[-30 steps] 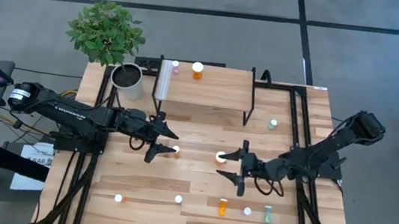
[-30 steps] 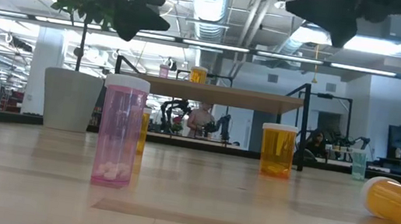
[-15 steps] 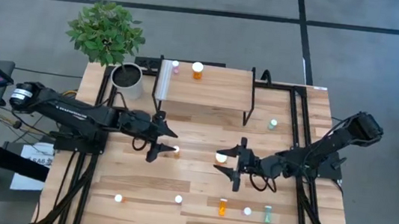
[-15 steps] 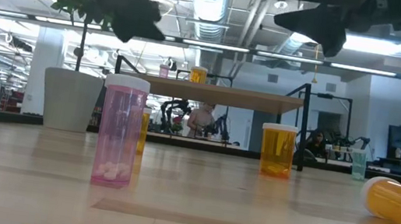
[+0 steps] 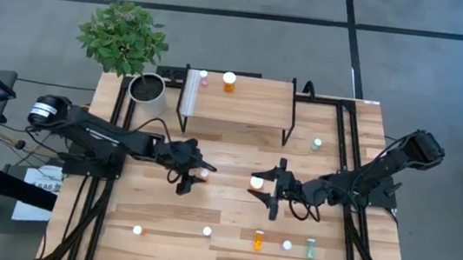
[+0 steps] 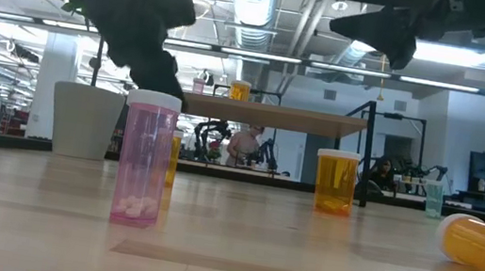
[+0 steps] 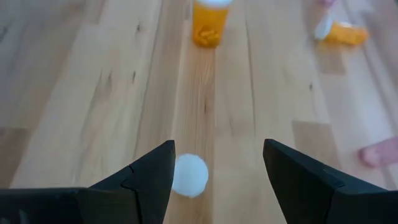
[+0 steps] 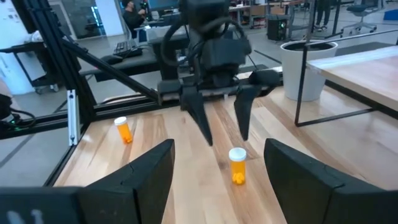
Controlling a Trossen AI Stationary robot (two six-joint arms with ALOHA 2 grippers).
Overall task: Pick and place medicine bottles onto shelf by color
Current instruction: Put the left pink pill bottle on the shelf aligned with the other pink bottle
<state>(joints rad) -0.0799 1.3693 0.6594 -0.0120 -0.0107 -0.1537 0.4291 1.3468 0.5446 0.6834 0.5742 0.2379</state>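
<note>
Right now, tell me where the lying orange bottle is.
High view: the lying orange bottle rests near the table's front edge, right of centre, left of a pale green bottle.

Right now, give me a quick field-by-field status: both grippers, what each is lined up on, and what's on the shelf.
left gripper: open, low over a small orange bottle at table centre, not gripping
right gripper: open, beside a larger orange bottle, not gripping
shelf: one pink bottle and one orange bottle along its back edge
front of table: five bottles, one orange bottle lying on its side
plant pot: left of shelf
</note>
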